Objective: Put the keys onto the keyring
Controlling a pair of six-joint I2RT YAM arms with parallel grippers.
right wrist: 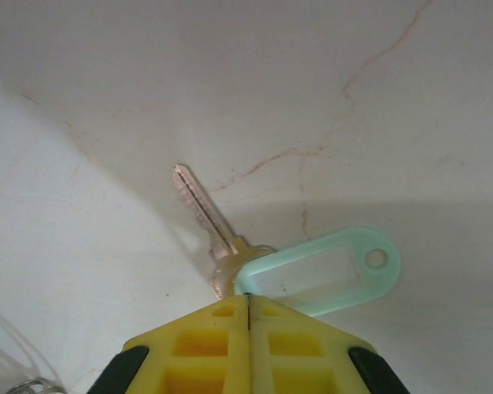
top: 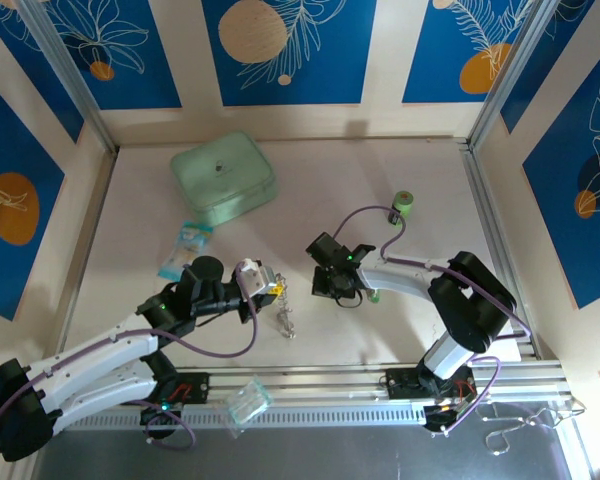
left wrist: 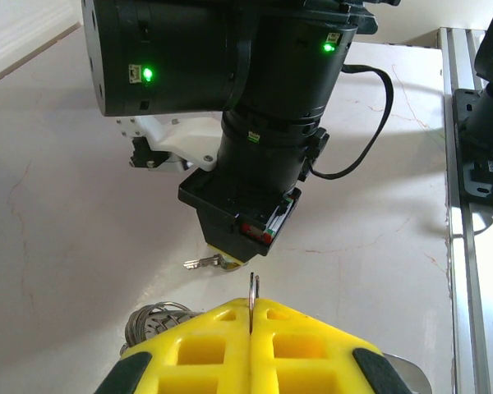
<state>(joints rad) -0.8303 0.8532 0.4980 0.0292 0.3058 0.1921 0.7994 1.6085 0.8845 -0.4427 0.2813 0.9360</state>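
Note:
In the left wrist view my left gripper (left wrist: 252, 305) is shut on a thin silver ring of the keyring (left wrist: 253, 289), held edge-on between the yellow fingers (left wrist: 205, 349). More of its silvery loops (left wrist: 150, 319) bunch at the lower left. From above, the left gripper (top: 274, 288) has the keyring's chain (top: 285, 322) trailing on the table below it. My right gripper (right wrist: 248, 300) is shut on the head of a silver key (right wrist: 201, 211) that carries a mint-green tag (right wrist: 355, 287). That key (left wrist: 202, 263) pokes out under the right gripper (top: 330, 288), just beyond the ring.
A mint-green rounded box (top: 223, 180) sits at the back left and a green can (top: 403, 207) at the back right. A small clear packet (top: 185, 250) lies behind the left arm. Another clear piece (top: 247, 402) rests on the front rail.

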